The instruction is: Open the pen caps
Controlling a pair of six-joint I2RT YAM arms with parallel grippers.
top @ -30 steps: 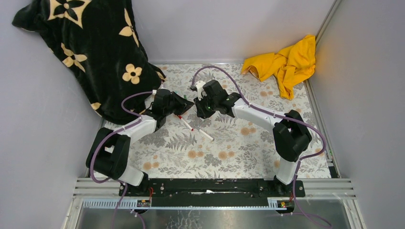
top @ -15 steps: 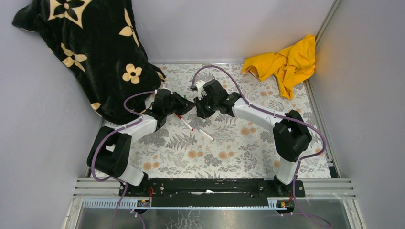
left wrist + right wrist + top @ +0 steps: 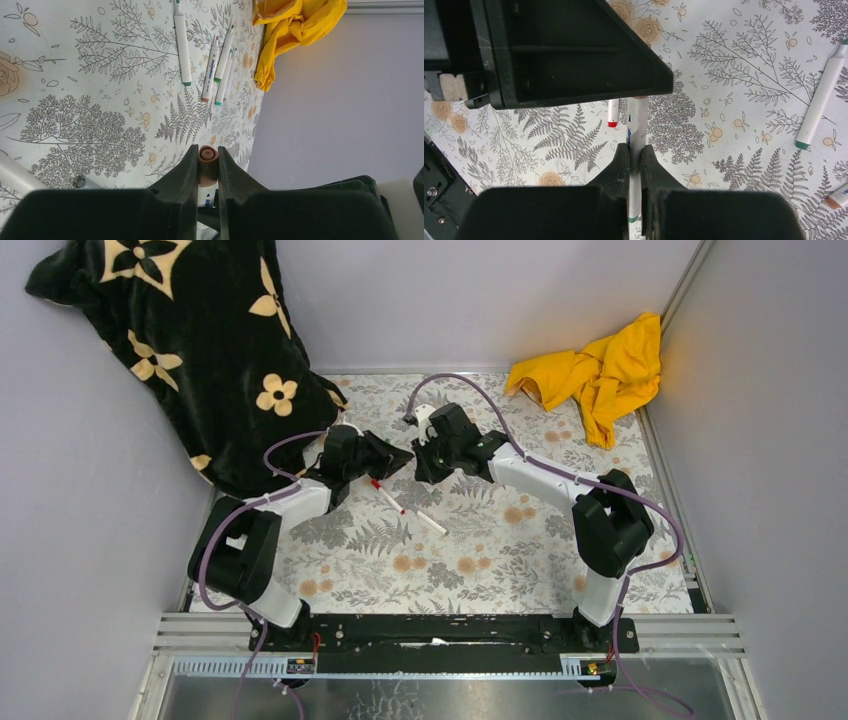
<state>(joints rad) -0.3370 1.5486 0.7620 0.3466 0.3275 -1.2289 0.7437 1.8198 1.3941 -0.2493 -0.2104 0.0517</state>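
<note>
Left fingers clench the brownish pen cap, mid-air over the tabletop. Right fingers grip the same pen's white barrel. Opposed holds, likely for pulling apart. Red-capped pen lies below, green-capped pens rightward, yellow cloth in far corner. Nothing seems to obstruct.

I am watching the whole table through the top camera, which is looking down from high above and behind the near edge, so the far edge is lying at the top of that view. The left wrist camera is sitting very close behind the left gripper and is facing low across the surface toward the far right corner. The yellow cloth there is also showing in the top view. The right wrist camera is looking steeply down from close behind the right gripper. Both wrist views are sharing the held pen.
</note>
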